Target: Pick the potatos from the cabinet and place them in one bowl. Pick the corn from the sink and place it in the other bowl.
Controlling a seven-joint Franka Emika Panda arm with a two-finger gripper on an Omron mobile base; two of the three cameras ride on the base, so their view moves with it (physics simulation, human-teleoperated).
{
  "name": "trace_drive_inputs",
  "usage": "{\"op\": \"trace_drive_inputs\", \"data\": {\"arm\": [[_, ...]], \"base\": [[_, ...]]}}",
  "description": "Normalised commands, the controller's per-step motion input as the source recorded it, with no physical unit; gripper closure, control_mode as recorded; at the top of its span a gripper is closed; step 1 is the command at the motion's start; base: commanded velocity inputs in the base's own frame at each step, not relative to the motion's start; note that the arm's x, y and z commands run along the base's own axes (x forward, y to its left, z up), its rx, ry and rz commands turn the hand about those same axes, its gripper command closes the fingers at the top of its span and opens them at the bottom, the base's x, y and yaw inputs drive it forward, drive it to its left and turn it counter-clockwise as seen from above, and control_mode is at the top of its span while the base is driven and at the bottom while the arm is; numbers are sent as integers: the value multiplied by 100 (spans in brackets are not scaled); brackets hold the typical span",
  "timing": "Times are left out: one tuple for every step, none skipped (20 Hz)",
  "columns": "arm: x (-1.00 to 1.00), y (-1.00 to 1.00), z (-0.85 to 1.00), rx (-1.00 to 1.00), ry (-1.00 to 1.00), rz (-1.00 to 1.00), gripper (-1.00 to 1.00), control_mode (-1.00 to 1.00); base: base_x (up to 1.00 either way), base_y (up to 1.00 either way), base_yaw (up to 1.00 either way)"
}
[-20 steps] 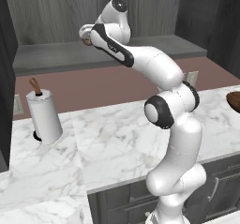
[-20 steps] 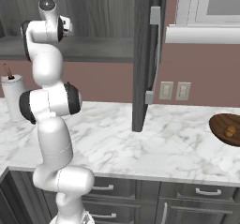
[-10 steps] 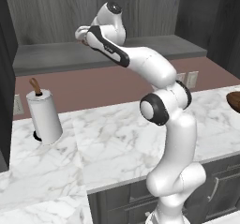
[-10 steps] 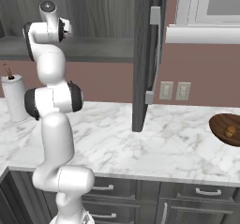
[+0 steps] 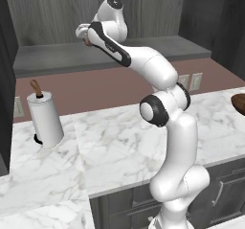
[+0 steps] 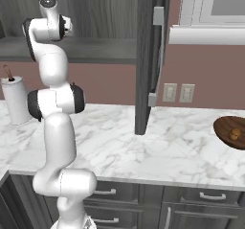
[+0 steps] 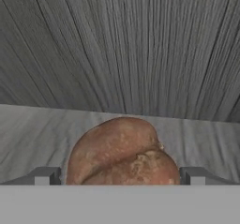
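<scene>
Reddish-brown, the potato (image 7: 123,152) sits on the grey shelf (image 7: 33,134) of the cabinet (image 5: 143,12), with the wood-grain back wall just behind it. The tool (image 7: 121,176) has its two finger tips spread wide to either side of the potato, nothing clamped between them yet; the potato lies between the tips, though I cannot tell whether either one touches it.

Risk, as I judge it: the potato is rounded and lumpy, so if the tips close off-centre it could squirt backward toward the wall or roll along the shelf. Lifting out low could also catch the shelf edge.

Relative to the cabinet: its dark door (image 6: 149,55) hangs open to the right, a likely obstruction when the arm swings out that way. Below on the marble tabletop (image 5: 119,142) stands a paper towel roll (image 5: 44,120), left of the arm. Far right of the door rests the dark brown wooden bowl (image 6: 230,132), with a small tan lump inside that I cannot identify.
</scene>
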Motion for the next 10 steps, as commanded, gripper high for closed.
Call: {"op": "trace_drive_inputs", "data": {"arm": [[0, 0, 0, 0, 0, 0, -100, -100], [0, 0, 0, 0, 0, 0, -100, -100], [0, 0, 0, 0, 0, 0, -100, -100], [0, 0, -2, 4, 0, 0, -100, -100], [0, 0, -9, 5, 0, 0, -100, -100], [0, 0, -17, 7, 0, 0, -100, -100], [0, 0, -23, 7, 0, 0, -100, -100], [0, 0, -23, 8, 0, 0, -100, -100], [0, 0, -19, 7, 0, 0, -100, -100], [0, 0, -16, 7, 0, 0, -100, -100]], "base": [[0, 0, 0], [0, 0, 0], [0, 0, 0], [0, 0, 0], [0, 0, 0], [0, 0, 0], [0, 0, 0], [0, 0, 0], [0, 0, 0], [0, 0, 0]]}}
